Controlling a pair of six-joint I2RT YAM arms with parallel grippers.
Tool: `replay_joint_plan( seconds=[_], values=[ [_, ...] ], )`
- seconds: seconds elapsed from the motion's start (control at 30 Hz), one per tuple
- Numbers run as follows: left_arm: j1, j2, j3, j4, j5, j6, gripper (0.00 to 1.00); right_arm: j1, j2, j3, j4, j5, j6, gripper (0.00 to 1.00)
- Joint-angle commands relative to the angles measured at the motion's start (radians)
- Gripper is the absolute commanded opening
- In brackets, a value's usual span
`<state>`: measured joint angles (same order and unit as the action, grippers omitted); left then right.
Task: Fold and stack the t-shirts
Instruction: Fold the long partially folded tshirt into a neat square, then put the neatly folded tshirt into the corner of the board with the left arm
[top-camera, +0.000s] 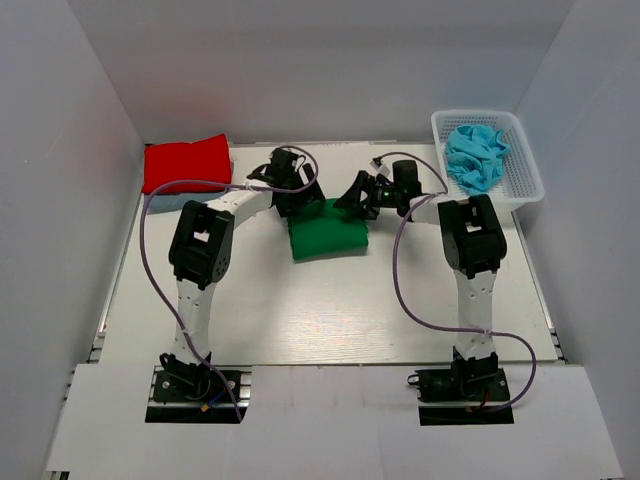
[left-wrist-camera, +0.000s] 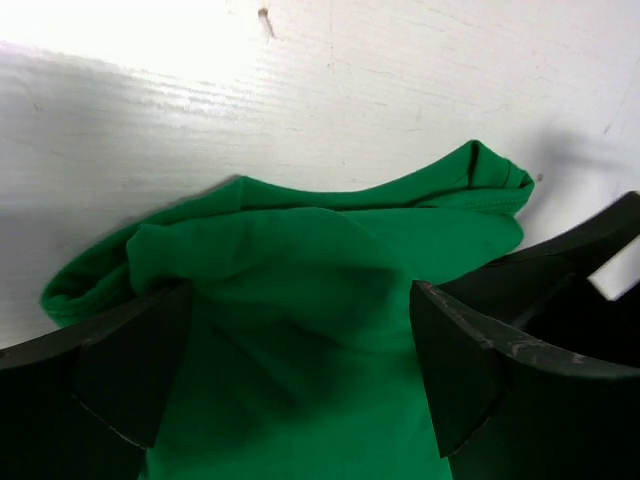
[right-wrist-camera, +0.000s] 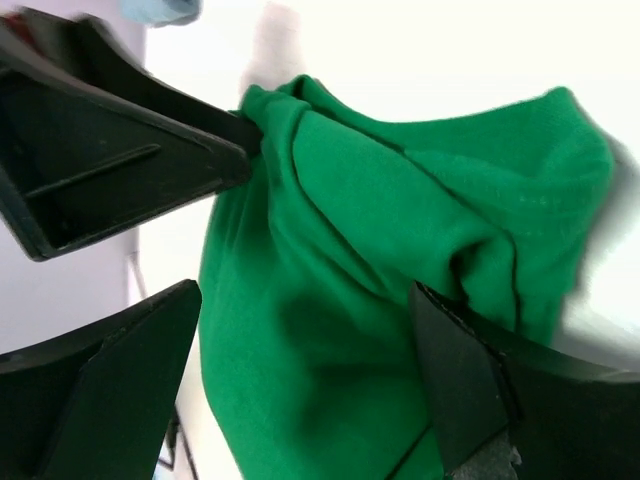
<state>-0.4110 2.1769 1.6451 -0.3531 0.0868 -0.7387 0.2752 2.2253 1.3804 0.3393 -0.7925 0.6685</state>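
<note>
Green shirt (top-camera: 328, 238): lies folded mid-table, a little toward 12, with its far edge under both grippers.
Left gripper (left-wrist-camera: 300, 370): jaws wide, straddling the shirt's 11 o'clock corner. There is cloth between the fingers, but nothing is pinched.
Right gripper (right-wrist-camera: 300, 385): jaws also wide, over the 1 o'clock corner, holding nothing.
Stack: the red shirt (top-camera: 187, 165) sits folded at 10 o'clock, with a sliver of pale blue showing at its near edge.
Basket (top-camera: 527, 160): at 2 o'clock, with crumpled blue shirts (top-camera: 475, 158) inside.
Risk, shallow bite: the corners bunch into loose rolls. If I close on the top layer only, I expect the fold to fall open on the lift.
Risk, crowding: the two grippers work very near each other, and the left one's finger shows against the cloth edge in the right wrist view. A careless close could knock them together.
Risk, uneven lift: if one side rises first, the bundle may twist and unroll.
Risk, placing: a low carry toward 10 could shove the red shirt askew.
</note>
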Motion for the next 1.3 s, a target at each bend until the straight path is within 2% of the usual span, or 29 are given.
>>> replay_joint_plan(
  seconds=[0.0, 0.13, 0.23, 0.43, 0.5, 0.67, 1.07, 1.17, 1.27],
  values=[
    [-0.005, -0.096, 0.076, -0.055, -0.058, 0.128, 1.0, 0.004, -0.152, 0.048, -0.172, 0.108, -0.156, 0.9],
    [-0.005, -0.175, 0.085, -0.055, -0.058, 0.173, 1.0, -0.005, -0.294, 0.019, -0.206, 0.232, -0.201, 0.9],
    [-0.005, -0.244, 0.065, -0.116, -0.1, 0.173, 1.0, -0.002, -0.377, -0.02, -0.253, 0.286, -0.234, 0.9],
    [-0.014, -0.305, -0.042, -0.247, -0.128, 0.151, 1.0, -0.005, -0.545, -0.168, -0.307, 0.331, -0.244, 0.9],
    [-0.014, -0.281, -0.053, -0.303, -0.128, 0.127, 1.0, -0.007, -0.59, -0.196, -0.333, 0.38, -0.257, 0.9],
    [-0.051, -0.235, -0.129, -0.259, -0.108, 0.095, 1.0, -0.007, -0.676, -0.225, -0.419, 0.441, -0.285, 0.9],
    [-0.06, -0.066, -0.088, -0.31, -0.229, 0.047, 1.0, -0.01, -0.763, -0.279, -0.47, 0.469, -0.337, 0.9],
    [-0.06, -0.025, -0.088, -0.281, -0.229, 0.047, 1.0, -0.011, -0.77, -0.291, -0.476, 0.461, -0.346, 0.9],
    [-0.071, -0.012, -0.116, -0.21, -0.193, 0.085, 0.94, -0.013, -0.779, -0.305, -0.476, 0.469, -0.343, 0.9]
  ],
)
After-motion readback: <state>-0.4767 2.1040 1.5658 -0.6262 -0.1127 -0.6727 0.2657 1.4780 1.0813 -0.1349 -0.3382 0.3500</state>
